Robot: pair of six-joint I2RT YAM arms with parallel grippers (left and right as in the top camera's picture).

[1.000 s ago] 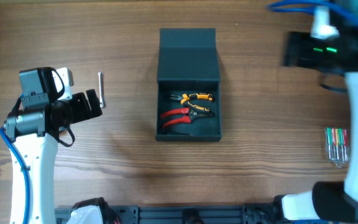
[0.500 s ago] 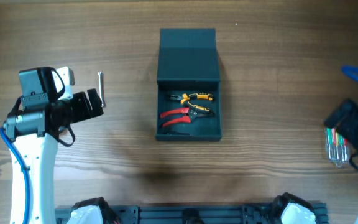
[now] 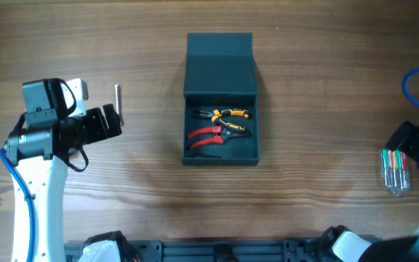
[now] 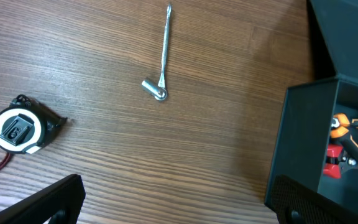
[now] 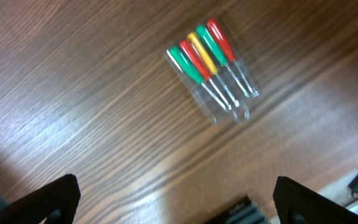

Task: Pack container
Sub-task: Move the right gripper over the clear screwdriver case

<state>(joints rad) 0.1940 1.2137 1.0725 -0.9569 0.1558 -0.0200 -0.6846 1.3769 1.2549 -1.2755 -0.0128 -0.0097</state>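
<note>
Left gripper: spread wide, holding nothing, well left of the container.
Right gripper: spread wide, holding nothing, far right of the container, near the screwdriver set.
Screwdriver set: clear pack with green, red and yellow handles, flat on the counter.
Container: mid-counter, lid folded open on its far side.
Red pliers: inside the container, nearer side.
Yellow pliers: inside, just beyond the red pair.
Metal wrench: left of the container, past the left gripper.
Tape measure: further left of the container than the wrench.
</note>
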